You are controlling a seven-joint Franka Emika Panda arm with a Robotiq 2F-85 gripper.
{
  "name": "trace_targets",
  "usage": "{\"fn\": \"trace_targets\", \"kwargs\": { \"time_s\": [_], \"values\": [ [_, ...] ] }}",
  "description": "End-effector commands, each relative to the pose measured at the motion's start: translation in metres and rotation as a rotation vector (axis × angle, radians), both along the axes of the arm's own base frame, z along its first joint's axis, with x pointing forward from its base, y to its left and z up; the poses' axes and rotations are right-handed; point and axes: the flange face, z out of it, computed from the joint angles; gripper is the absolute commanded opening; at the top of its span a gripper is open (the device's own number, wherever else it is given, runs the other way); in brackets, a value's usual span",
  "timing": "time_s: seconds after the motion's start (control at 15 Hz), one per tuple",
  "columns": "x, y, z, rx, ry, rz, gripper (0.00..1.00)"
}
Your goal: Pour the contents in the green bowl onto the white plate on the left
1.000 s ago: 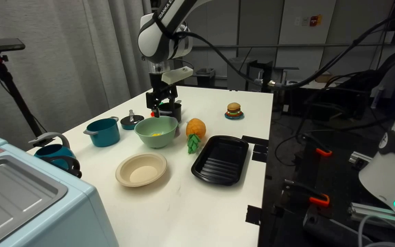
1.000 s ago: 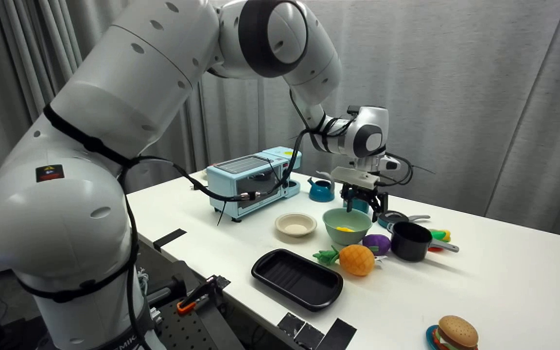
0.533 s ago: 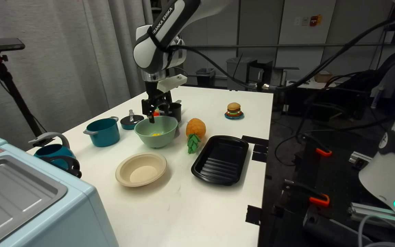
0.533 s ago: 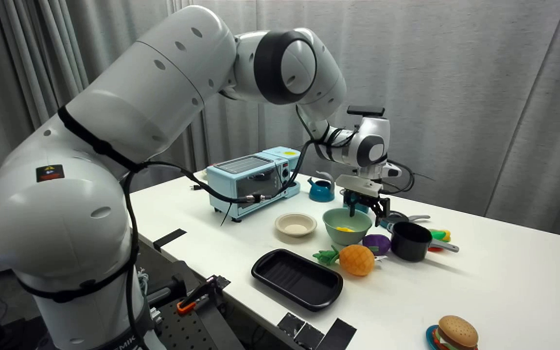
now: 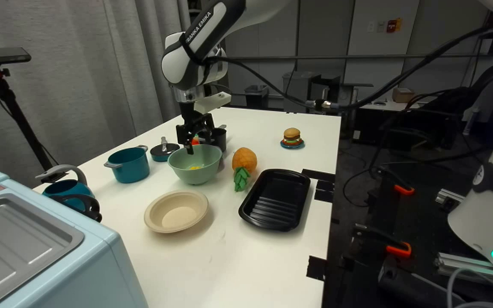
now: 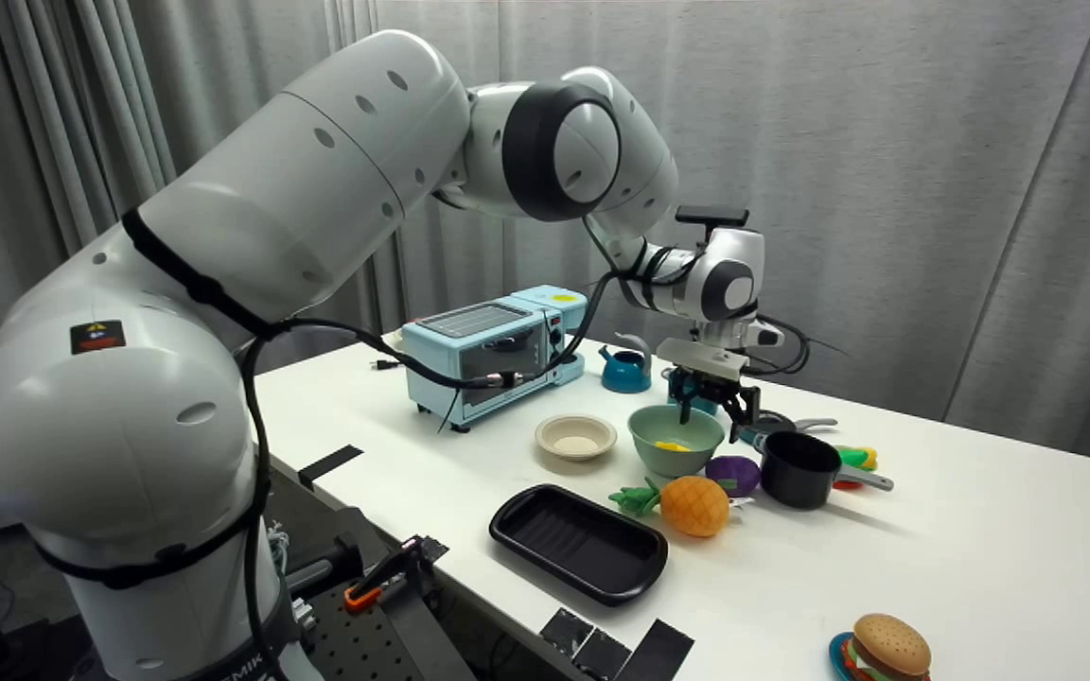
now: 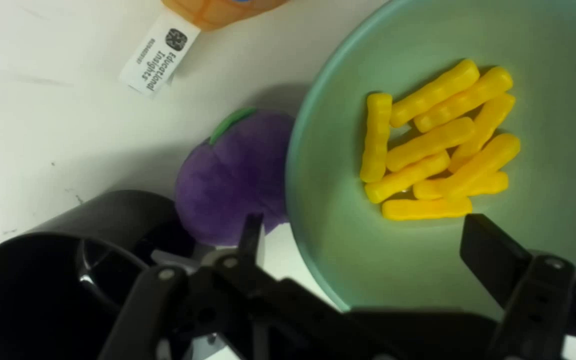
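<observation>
The pale mint-green bowl (image 5: 195, 174) stands upright on the table and also shows in another exterior view (image 6: 666, 462). Several yellow stick-shaped pieces, the contents (image 7: 430, 144), lie in the bottom of the bowl (image 7: 325, 160) in the wrist view. The cream white plate (image 6: 575, 439) stands beside the bowl with nothing in it; it also shows in an exterior view (image 5: 176, 213). My gripper (image 7: 365, 222) is open and empty, pointing down at the bowl's rim. One finger (image 7: 493, 255) is over the bowl's inside, the other outside the rim. Contact with the bowl cannot be told.
A purple eggplant (image 7: 233, 175) touches or nearly touches the bowl, and a black pot (image 6: 799, 470) stands beside it. An orange pineapple (image 6: 694, 506) and black tray (image 6: 578, 547) lie nearby. A teal pot (image 5: 130, 166), kettle (image 6: 625, 372) and blue toaster oven (image 6: 479, 355) stand around.
The arm has come down and my gripper has lowered a little toward the bowl's rim, with only slight movement in the last half second. The bowl and plate have not moved.
</observation>
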Motion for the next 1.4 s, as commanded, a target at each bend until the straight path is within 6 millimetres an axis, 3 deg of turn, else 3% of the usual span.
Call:
{"fn": "trace_targets", "kwargs": {
  "time_s": [0.0, 1.33],
  "values": [
    [0.0094, 0.0013, 0.0018, -0.008, 0.026, 0.023, 1.00],
    [0.0083, -0.0017, 0.0008, -0.024, -0.003, 0.026, 1.00]
  ]
}}
